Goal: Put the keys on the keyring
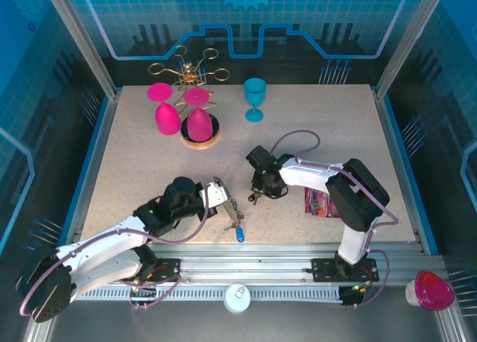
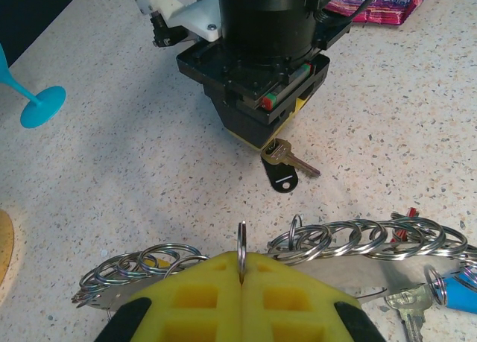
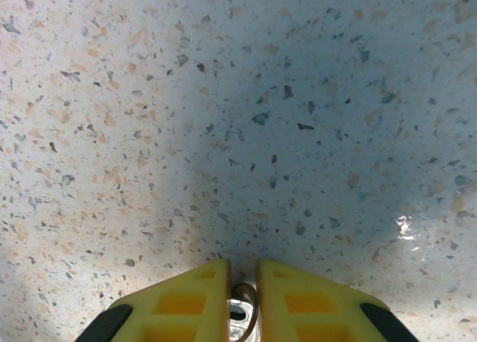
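Nearest us, the left claw (image 2: 241,261) is clenched on the keyring (image 2: 358,241), which is held up above the table (image 1: 335,133) with a blue key (image 1: 240,235) at its end; beyond it, the right claw (image 3: 243,271) pinches a brass key (image 2: 287,159) low over the table.

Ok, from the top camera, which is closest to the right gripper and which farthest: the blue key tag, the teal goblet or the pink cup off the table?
From the right gripper:
1. blue key tag, just toward the near edge.
2. teal goblet, at the far side of the table.
3. pink cup, beyond the near right corner.
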